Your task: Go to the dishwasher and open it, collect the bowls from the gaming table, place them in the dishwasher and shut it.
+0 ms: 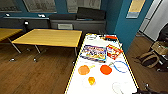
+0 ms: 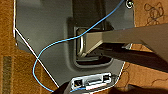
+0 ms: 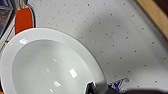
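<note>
The gaming table (image 1: 75, 72) is here a long white dotted top with a yellow rim, running away from me. A white bowl (image 1: 117, 87) sits at its near right end. In the right wrist view this bowl (image 3: 50, 67) is large and empty. My right gripper (image 3: 92, 89) is a dark tip at the bowl's rim. A second white bowl (image 1: 89, 81) to its left holds something orange. The left wrist view looks down at my own grey base (image 2: 45, 37) and a blue cable (image 2: 57, 43). The dishwasher is out of view.
On the white table lie two board game boxes (image 1: 94, 53), two orange paddles (image 1: 84, 69), a blue ring (image 1: 121, 66) and small items at the far end. Wooden tables (image 1: 50, 37) stand left on the wood floor. A blue wall corner (image 1: 127, 27) and bags (image 1: 150, 58) are right.
</note>
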Available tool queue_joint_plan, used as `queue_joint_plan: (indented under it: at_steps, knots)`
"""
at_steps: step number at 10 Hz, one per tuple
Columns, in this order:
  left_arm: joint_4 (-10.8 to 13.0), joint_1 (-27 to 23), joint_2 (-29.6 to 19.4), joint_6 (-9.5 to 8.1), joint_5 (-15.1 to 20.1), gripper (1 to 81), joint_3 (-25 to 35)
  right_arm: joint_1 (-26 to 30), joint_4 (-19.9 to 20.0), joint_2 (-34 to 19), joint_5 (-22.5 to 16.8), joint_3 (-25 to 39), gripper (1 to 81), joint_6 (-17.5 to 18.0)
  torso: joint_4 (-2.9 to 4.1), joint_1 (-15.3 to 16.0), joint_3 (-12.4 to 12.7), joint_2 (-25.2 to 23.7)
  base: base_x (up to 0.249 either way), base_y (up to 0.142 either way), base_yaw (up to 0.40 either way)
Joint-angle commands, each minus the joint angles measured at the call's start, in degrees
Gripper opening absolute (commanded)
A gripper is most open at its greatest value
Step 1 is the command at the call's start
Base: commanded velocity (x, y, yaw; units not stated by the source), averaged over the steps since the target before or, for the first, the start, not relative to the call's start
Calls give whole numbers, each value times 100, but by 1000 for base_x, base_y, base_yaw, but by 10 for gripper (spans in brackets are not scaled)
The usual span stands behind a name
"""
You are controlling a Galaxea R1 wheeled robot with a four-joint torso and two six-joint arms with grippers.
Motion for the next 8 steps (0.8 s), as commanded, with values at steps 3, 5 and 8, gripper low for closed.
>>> queue_joint_plan:
  at_steps: [3,5,8]
  knots:
    - [29,-225,-118,-14,354,811,306,644,-49,-2633,-917,1669,10,-171,0,0,0,0,0,0,0]
    - [29,-374,-808,-49,354,811,1372,-577,-155,-2748,-308,1686,10,-835,0,0,0,0,0,0,0]
    - [-24,-655,-2136,-75,354,811,3351,-2123,-164,-2380,952,1836,10,-1383,0,0,0,0,0,0,0]
